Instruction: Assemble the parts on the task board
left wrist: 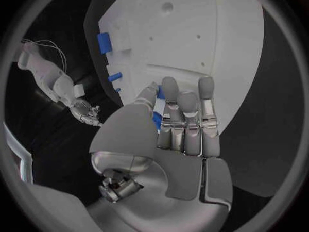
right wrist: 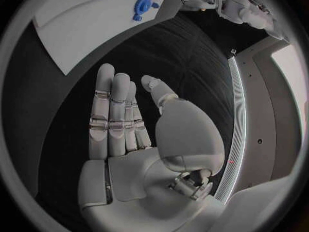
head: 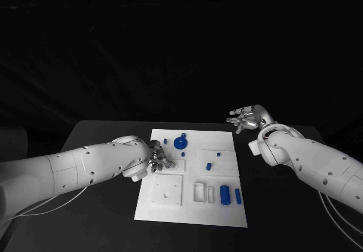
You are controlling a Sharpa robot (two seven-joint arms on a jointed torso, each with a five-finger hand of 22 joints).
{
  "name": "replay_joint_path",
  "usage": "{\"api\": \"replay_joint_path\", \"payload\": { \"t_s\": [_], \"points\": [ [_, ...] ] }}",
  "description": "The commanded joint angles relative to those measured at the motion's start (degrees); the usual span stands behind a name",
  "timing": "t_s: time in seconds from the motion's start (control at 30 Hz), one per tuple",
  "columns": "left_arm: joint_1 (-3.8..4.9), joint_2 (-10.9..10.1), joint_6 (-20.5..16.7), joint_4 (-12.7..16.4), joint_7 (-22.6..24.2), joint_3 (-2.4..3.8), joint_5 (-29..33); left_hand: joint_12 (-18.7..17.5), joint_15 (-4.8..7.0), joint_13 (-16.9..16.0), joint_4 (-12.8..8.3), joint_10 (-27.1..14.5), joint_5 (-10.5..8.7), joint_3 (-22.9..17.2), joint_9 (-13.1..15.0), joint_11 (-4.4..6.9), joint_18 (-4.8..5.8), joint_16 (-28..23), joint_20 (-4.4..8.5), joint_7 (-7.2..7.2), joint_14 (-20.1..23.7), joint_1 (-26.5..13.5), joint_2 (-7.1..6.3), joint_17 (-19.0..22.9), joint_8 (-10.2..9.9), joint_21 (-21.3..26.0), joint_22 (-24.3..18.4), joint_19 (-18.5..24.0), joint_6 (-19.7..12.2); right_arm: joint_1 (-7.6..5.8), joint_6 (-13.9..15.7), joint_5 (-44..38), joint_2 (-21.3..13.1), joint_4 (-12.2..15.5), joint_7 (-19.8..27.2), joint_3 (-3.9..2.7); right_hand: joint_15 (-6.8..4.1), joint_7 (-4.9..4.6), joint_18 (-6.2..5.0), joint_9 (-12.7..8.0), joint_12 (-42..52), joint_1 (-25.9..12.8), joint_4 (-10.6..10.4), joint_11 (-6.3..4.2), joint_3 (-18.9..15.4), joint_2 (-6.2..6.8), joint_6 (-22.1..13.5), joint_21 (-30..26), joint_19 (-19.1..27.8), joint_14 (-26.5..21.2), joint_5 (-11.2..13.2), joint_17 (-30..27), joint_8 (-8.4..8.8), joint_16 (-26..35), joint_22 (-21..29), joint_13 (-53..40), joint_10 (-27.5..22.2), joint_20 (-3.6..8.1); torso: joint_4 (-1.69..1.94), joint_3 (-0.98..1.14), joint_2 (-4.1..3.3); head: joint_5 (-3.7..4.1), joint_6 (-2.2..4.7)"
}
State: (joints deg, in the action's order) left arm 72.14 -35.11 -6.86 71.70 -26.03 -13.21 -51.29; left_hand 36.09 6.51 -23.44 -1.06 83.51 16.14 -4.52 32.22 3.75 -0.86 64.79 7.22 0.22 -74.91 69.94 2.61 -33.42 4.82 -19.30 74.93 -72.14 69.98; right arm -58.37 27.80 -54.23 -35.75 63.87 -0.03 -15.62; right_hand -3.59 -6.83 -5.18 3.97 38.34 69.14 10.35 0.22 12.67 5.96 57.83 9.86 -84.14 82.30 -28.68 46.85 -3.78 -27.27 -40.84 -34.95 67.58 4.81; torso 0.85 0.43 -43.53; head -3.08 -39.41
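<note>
The white rectangular task board [head: 193, 178] lies in the middle of the black bench [head: 98, 220]. On its far part sits a round blue disc-shaped part [head: 181, 142], with a small blue peg [head: 166, 141] just beside it and another small blue peg [head: 184, 154] a little nearer to the robot. Two more small blue pegs [head: 210, 166] stand in a square field to the right of these. At the near right corner of the board two blue cylinder parts [head: 225, 195] lie side by side next to a narrow rectangular slot [head: 200, 192].

The left silver hand [head: 159, 160] is over the left middle of the board, close to the small peg. In the left wrist view this hand [left wrist: 183, 123] has its fingers [left wrist: 188, 113] bent towards the thumb, and a small blue piece [left wrist: 156, 119] shows between the thumb and the fingers; I cannot tell if the hand really pinches it.

The right silver hand [head: 247, 118] is raised beyond the far right corner of the board, well apart from all parts. In the right wrist view its fingers [right wrist: 116, 113] are straight and close together, the thumb stands apart, and the hand [right wrist: 138, 134] holds nothing.
</note>
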Motion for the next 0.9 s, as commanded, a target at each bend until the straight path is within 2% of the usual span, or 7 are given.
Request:
{"api": "replay_joint_path", "payload": {
  "t_s": [0.03,0.17,0.47,0.63,0.77,0.83,0.9],
  "points": [
    [-0.02,-0.3,-0.09,0.65,1.21,0.22,1.52,-0.38,-0.24,0.06,-5.8,2.0,0.1,-5.09,0.46,0.02,-0.36,-0.01,-0.38,0.03,-0.06,1.26,1.79,0.13,0.11,-0.34,1.07,0.12,-0.23,0.1,-0.97,0.0,0.04,-0.01,0.17,-0.02,0.2,0.01,-0.35,-0.05,0.3,-0.74,-0.31,-0.07,-0.09,0.02,-0.33,0.36,-1.17,0.21,-0.31,0.08,0.17,0.28,0.08,-0.04,-0.48,-0.37,0.06,0.0,0.02,-0.05,-0.12],
    [0.18,-1.01,1.32,1.37,1.41,0.86,1.96,-0.66,-0.38,0.16,-6.02,1.89,-1.1,-5.1,0.23,-0.05,-0.41,-0.11,-0.55,0.16,0.08,1.97,1.97,0.19,-0.16,-0.32,1.06,0.4,-0.23,0.2,-1.08,0.01,0.04,-0.08,0.15,-0.02,0.2,0.01,-0.35,-0.05,0.3,-0.74,-0.31,-0.07,-0.09,0.02,-0.33,0.36,-1.17,0.21,-0.31,0.08,0.17,0.28,0.08,-0.04,-0.48,-0.37,0.06,0.02,0.04,-0.12,-0.16],
    [0.89,-1.72,5.0,1.9,1.49,1.43,4.25,-0.95,-0.54,0.21,-6.35,1.5,-0.23,-5.44,0.9,-0.16,-0.5,-0.17,-0.7,0.29,0.55,1.51,2.95,0.29,-0.02,-0.32,1.06,0.82,-0.51,0.36,-1.25,0.02,0.07,-0.22,0.1,-0.02,0.2,0.01,-0.34,-0.05,0.32,-0.86,-0.42,-0.06,-0.12,0.0,-0.36,0.37,-1.16,0.21,-0.35,0.09,0.17,0.27,0.14,-0.06,-0.49,-0.38,-0.04,0.01,-0.02,-0.2,-0.13],
    [1.28,-1.85,6.81,1.73,1.57,1.54,5.59,-0.72,-0.49,-0.02,-8.73,0.71,2.51,-7.11,5.51,-0.23,-0.28,0.11,-0.5,0.33,1.14,-1.59,4.15,0.65,0.89,-0.4,1.06,1.18,-1.88,0.42,-1.31,0.02,0.05,-0.29,0.08,-0.02,0.2,0.01,-0.34,-0.05,0.32,-0.86,-0.42,-0.06,-0.12,0.0,-0.36,0.37,-1.16,0.21,-0.35,0.09,0.17,0.27,0.14,-0.06,-0.49,-0.38,0.0,0.03,-0.01,-0.23,-0.13],
    [1.49,-1.76,7.87,1.44,1.6,1.58,6.08,-0.66,-0.45,-0.06,-9.8,0.4,6.66,-8.4,7.27,-0.23,-0.23,0.24,-0.38,0.31,1.39,-3.87,4.65,0.76,1.25,-0.46,1.1,1.34,-2.22,0.45,-1.37,0.02,0.07,-0.33,0.06,-0.02,0.2,0.01,-0.34,-0.05,0.33,-0.84,-0.41,-0.06,-0.11,0.01,-0.36,0.38,-1.16,0.21,-0.35,0.09,0.17,0.27,0.16,-0.06,-0.5,-0.38,-0.02,0.02,-0.03,-0.22,-0.18],
    [1.58,-1.63,8.42,1.21,1.58,1.59,6.26,-0.5,-0.4,-0.12,-12.38,0.19,7.87,-10.22,10.13,-0.19,-0.19,0.43,-0.3,0.33,1.55,-7.01,5.49,0.96,1.71,-0.67,1.1,1.47,-2.75,0.46,-1.39,0.02,0.08,-0.36,0.04,-0.02,0.2,0.01,-0.33,-0.05,0.34,-0.78,-0.38,-0.07,-0.11,0.04,-0.37,0.4,-1.16,0.19,-0.34,0.09,0.17,0.27,0.22,-0.08,-0.52,-0.37,-0.03,0.01,-0.02,-0.19,-0.2],
    [1.68,-1.43,8.99,0.9,1.55,1.59,6.46,-0.43,-0.34,-0.16,-13.36,0.06,10.49,-10.94,11.99,-0.16,-0.16,0.51,-0.23,0.13,1.67,-8.71,5.89,1.02,2.23,-0.79,1.13,1.59,-2.9,0.47,-1.41,0.02,0.09,-0.38,0.02,-0.02,0.2,0.01,-0.33,-0.05,0.34,-0.78,-0.38,-0.07,-0.11,0.04,-0.37,0.4,-1.16,0.19,-0.34,0.09,0.17,0.27,0.22,-0.08,-0.52,-0.37,-0.04,0.02,-0.02,-0.2,-0.18]
  ]
}}
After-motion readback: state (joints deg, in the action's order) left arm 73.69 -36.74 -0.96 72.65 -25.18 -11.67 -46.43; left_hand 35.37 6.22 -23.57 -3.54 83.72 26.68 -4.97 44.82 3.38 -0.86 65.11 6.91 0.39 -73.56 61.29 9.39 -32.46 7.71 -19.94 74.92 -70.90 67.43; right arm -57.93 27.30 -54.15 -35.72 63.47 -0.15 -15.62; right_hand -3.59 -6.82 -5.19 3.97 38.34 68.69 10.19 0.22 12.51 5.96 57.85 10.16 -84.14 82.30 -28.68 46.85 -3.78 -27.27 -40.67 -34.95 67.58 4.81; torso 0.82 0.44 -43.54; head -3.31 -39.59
